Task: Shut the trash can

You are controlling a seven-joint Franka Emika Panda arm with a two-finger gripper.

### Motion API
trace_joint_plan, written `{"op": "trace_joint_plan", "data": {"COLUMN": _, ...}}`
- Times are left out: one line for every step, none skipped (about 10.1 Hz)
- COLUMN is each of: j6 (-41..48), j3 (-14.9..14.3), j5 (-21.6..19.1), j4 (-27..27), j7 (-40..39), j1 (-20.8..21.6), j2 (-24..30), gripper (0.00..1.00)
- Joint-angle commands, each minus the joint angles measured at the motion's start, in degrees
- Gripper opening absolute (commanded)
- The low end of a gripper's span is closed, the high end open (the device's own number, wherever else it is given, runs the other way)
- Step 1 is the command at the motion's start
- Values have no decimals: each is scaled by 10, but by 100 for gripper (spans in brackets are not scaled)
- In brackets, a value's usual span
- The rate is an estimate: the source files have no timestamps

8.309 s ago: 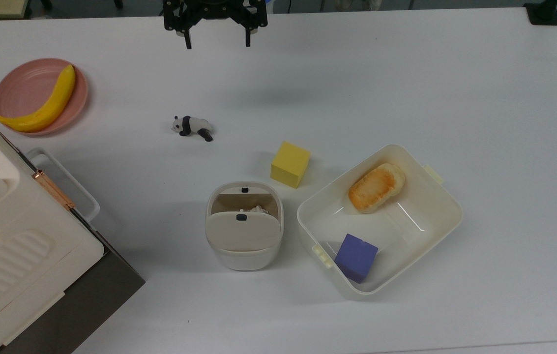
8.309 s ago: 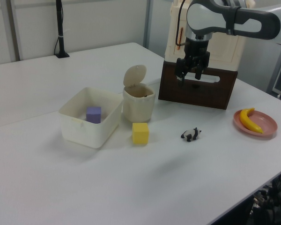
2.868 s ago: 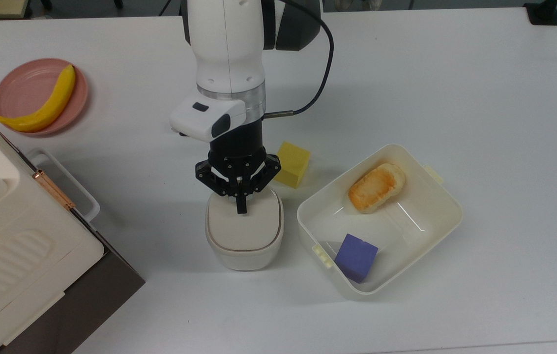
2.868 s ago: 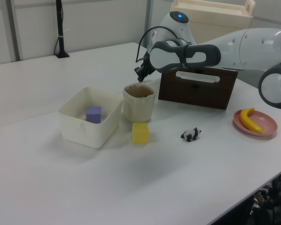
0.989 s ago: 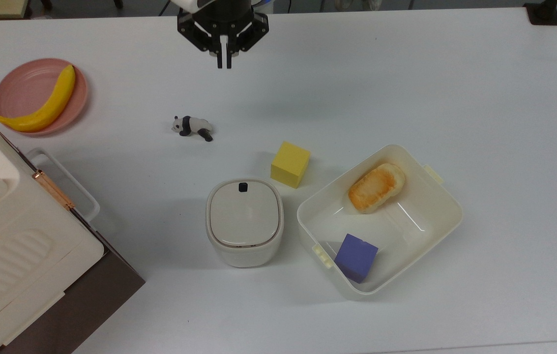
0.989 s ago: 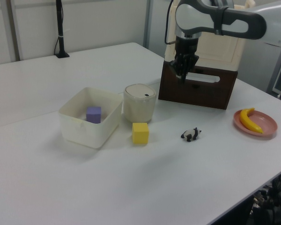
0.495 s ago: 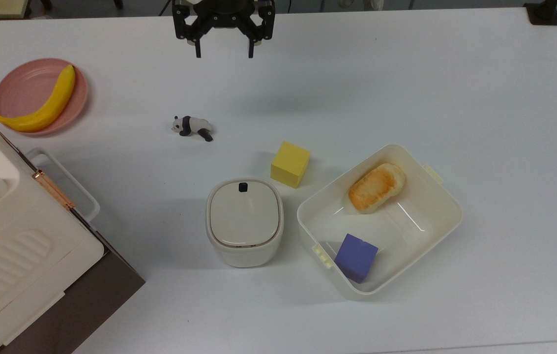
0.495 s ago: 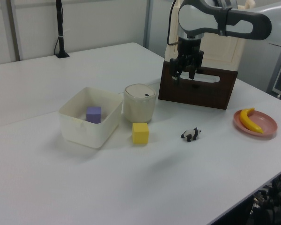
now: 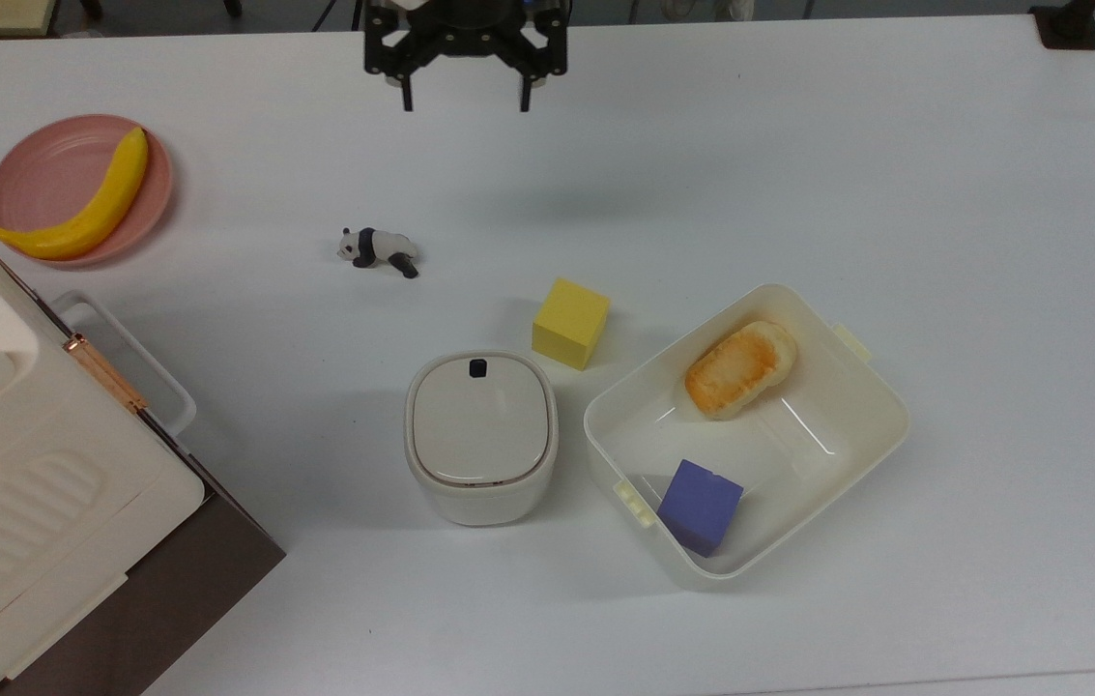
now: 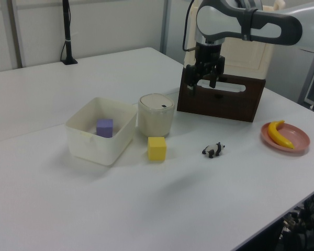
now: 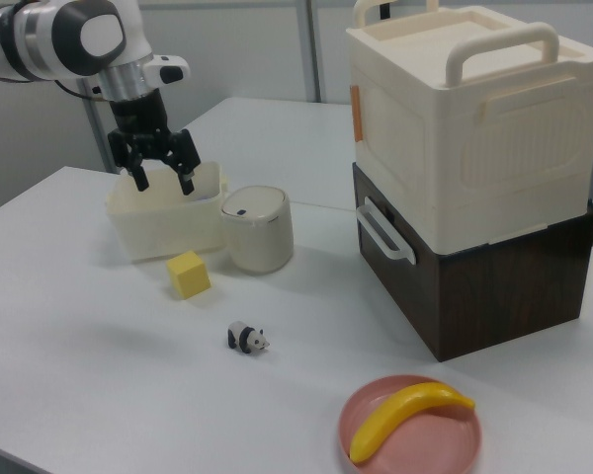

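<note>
The trash can [image 9: 480, 435] is a small cream-white bin standing near the table's middle, with its lid down flat and a small dark button [image 9: 477, 366] at the lid's far edge. It also stands beside the white tub in the left view [image 10: 156, 114] and the right view [image 11: 257, 227]. My gripper [image 9: 466, 101] hangs open at the top view's upper edge, high above the table and well away from the trash can, with nothing between its fingers. The left view [image 10: 203, 84] and the right view [image 11: 163, 181] show the gripper too.
A yellow cube [image 9: 570, 323] sits just beside the can. A white tub [image 9: 895, 425] to the top view's right holds a bread piece and a purple cube. A toy panda [image 9: 378, 249], a pink plate [image 9: 44, 159] with a banana, and a big cream appliance [image 9: 25, 483] lie to the top view's left.
The lid stood open at first; the shut gripper pressed it down, then rose away. In the last second the fingers stayed open and the gripper drifted slightly to the top view's right.
</note>
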State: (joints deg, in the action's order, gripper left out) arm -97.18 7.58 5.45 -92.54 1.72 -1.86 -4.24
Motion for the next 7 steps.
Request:
{"op": "trace_joint_plan", "data": {"j6": -8, "j3": -3, "j5": -13, "j4": -12, "j7": 16, "j1": 26, "j2": 9, "gripper": 100}}
{"op": "trace_joint_plan", "data": {"j6": -3, "j3": -3, "j5": -13, "j4": -12, "j7": 16, "j1": 27, "j2": 12, "gripper": 100}}
{"op": "trace_joint_plan", "data": {"j6": 5, "j3": -2, "j5": -13, "j4": -5, "j7": 16, "j1": 27, "j2": 12, "gripper": 100}}
{"op": "trace_joint_plan", "data": {"j6": 11, "j3": -3, "j5": -13, "j4": -3, "j7": 16, "j1": 26, "j2": 12, "gripper": 100}}
{"op": "trace_joint_plan", "data": {"j6": 12, "j3": -3, "j5": -13, "j4": -3, "j7": 16, "j1": 25, "j2": 13, "gripper": 100}}
{"op": "trace_joint_plan", "data": {"j6": 13, "j3": -3, "j5": -13, "j4": -3, "j7": 16, "j1": 25, "j2": 13, "gripper": 100}}
{"op": "trace_joint_plan", "data": {"j6": 13, "j3": -3, "j5": -13, "j4": -3, "j7": 16, "j1": 25, "j2": 13, "gripper": 100}}
